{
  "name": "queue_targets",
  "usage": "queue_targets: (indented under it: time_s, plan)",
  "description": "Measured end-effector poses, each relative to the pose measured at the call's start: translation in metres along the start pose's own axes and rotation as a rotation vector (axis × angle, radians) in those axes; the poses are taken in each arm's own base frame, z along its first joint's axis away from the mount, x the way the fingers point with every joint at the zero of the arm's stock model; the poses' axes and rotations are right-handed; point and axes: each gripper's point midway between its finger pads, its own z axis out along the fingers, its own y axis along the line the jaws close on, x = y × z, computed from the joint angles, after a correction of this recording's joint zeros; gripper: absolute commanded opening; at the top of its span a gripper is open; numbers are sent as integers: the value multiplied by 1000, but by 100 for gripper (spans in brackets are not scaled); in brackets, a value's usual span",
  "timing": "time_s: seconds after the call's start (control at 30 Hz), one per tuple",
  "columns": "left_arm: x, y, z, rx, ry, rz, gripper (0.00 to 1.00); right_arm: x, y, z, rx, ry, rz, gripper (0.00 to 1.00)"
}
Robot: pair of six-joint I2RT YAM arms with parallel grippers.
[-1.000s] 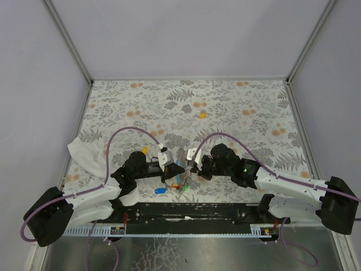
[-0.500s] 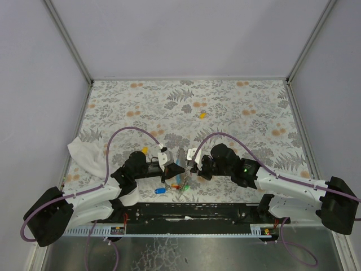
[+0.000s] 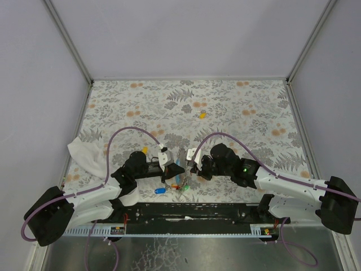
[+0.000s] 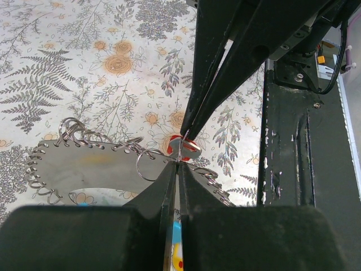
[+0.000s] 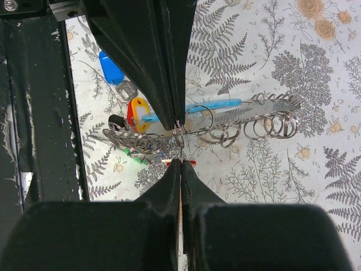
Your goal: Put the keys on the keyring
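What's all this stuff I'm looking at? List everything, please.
tablecloth: one, grey and orange floral, covering the table
cloth: one, white, left edge
yellow key: two, one at mid-table, one beside the left arm
blue key: one, near edge, beside the keyring
keyring: one, silver with pale coiled cord, between the arms
red key: one, at the ring
left gripper: one, black, shut on the keyring
right gripper: one, black, shut on the keyring
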Motion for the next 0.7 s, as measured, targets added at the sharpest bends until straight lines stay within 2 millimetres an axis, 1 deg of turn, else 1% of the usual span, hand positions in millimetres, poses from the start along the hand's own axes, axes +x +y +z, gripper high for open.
queue_targets:
  time_s: [0.7]
  plan:
    - [3,-2,2,18,5,-10,0,-1,5,3,-34,1,5,0]
